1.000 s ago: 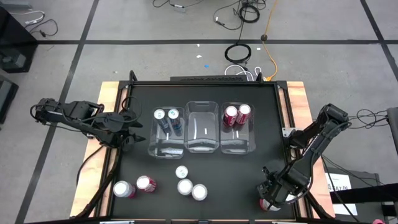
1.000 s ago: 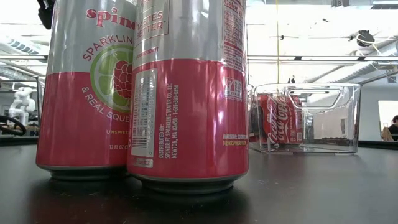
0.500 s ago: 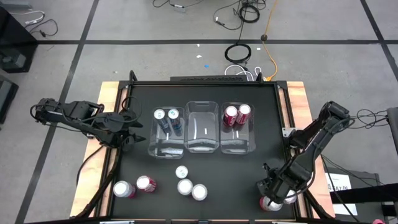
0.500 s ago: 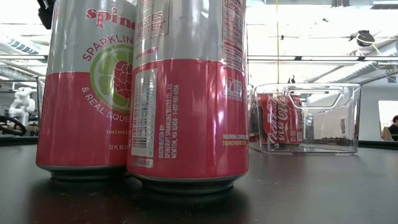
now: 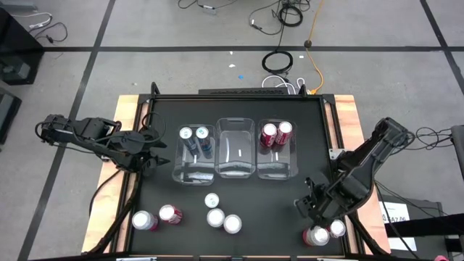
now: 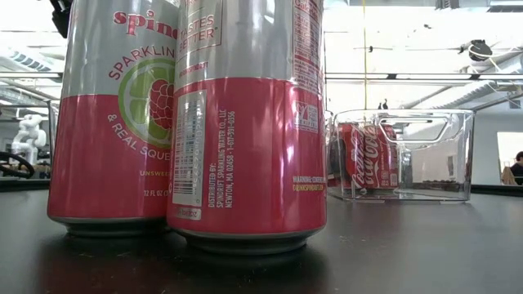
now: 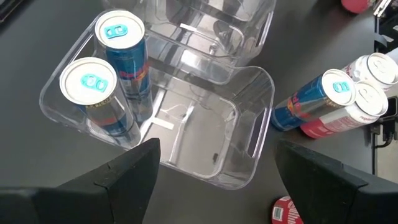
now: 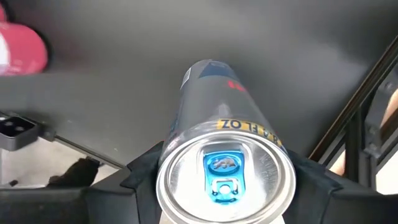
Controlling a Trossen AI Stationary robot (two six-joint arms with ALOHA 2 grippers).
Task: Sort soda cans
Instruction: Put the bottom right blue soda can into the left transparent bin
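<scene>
Silver-topped soda can [image 8: 225,167], between right fingers [image 8: 140,177], upright

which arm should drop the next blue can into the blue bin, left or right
Right. The right gripper already clasps a blue-tabbed can at the table's near right corner. The left gripper hangs empty and open beside the bin with two blue cans.

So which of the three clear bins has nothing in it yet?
The middle bin: it holds no cans. The left bin has two blue-tabbed cans, and the right bin has two red cans.
</scene>
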